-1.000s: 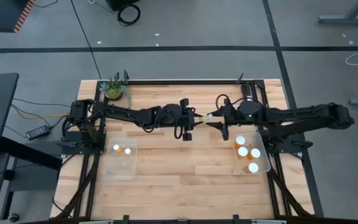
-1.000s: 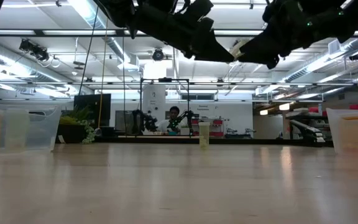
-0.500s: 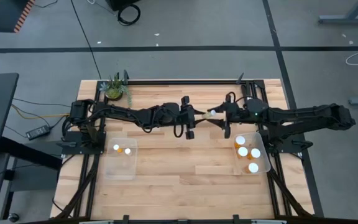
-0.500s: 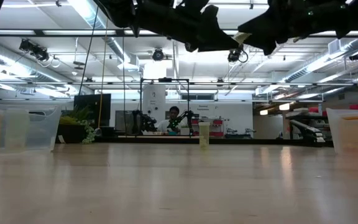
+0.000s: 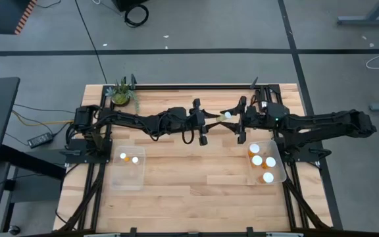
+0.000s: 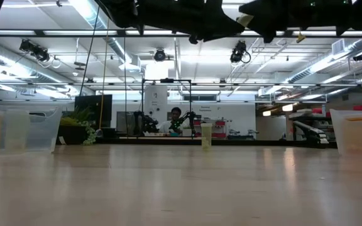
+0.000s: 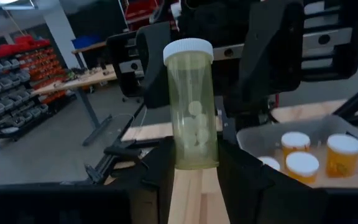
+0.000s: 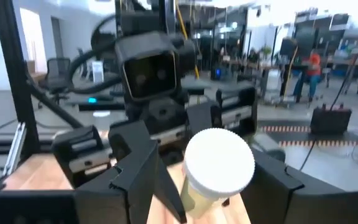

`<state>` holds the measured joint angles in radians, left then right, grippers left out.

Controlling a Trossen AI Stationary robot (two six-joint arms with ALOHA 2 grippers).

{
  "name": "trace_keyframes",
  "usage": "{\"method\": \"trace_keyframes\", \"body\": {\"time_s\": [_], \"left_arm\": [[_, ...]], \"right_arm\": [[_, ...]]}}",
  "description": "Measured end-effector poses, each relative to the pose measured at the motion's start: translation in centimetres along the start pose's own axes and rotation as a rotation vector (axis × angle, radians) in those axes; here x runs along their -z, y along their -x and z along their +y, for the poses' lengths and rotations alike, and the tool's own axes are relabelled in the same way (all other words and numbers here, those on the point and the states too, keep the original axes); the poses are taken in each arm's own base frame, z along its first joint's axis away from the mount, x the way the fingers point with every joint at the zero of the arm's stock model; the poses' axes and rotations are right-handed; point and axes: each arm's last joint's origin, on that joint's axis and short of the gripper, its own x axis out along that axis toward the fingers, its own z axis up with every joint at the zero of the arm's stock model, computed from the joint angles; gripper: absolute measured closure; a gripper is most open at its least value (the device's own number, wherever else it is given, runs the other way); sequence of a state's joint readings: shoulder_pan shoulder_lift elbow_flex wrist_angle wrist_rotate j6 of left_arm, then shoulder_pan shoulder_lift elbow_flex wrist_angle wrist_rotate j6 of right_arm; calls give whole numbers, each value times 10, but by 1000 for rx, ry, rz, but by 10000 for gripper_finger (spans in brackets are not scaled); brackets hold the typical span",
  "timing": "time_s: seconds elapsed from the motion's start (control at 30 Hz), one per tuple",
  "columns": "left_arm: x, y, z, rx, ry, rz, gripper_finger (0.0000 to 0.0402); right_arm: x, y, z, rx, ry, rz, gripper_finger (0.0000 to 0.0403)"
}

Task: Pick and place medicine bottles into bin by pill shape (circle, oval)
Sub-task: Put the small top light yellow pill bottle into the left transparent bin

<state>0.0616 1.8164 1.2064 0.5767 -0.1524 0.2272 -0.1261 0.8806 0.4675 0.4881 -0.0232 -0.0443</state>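
A pale translucent medicine bottle [image 7: 193, 112] with a white cap and round white pills inside hangs in the air over the table's far middle [image 5: 224, 117]. My left gripper [image 7: 196, 165] is shut on its bottom end. My right gripper [image 8: 210, 173] faces it from the table's right and is open. Its two fingers stand on either side of the cap [image 8: 219, 163]; whether either finger touches the cap I cannot tell. Both grippers point level, toward each other [image 5: 216, 121] [image 5: 234, 118]. My left gripper pinches the bottle's bottom end [image 7: 194, 158] between its two fingers [image 7: 166, 171]. The fingers come level from the table's left and lie along the bottle. The bottle sticks out beyond the fingertips, cap toward the right gripper, lifted clear of the table.
A clear bin [image 5: 127, 176] at the near left holds two bottles. Another clear bin [image 5: 276, 176] at the near right holds several capped orange bottles [image 7: 344, 152]. A small potted plant [image 5: 122, 93] stands at the far left corner. Bare wood lies between the bins.
Both grippers have risen and tipped up from slanting downward to level. The bottle has gone up with the left gripper, its cap end swinging upward between the right gripper's fingers.
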Motion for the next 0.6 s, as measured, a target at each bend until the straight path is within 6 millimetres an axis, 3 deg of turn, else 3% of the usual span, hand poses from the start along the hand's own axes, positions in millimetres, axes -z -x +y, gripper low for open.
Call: {"method": "trace_keyframes", "body": {"time_s": [0.6], "left_arm": [[-21,2,4,-9,36,-225,281]], "right_arm": [[-19,2,-1,12,63,-194,194]]}}
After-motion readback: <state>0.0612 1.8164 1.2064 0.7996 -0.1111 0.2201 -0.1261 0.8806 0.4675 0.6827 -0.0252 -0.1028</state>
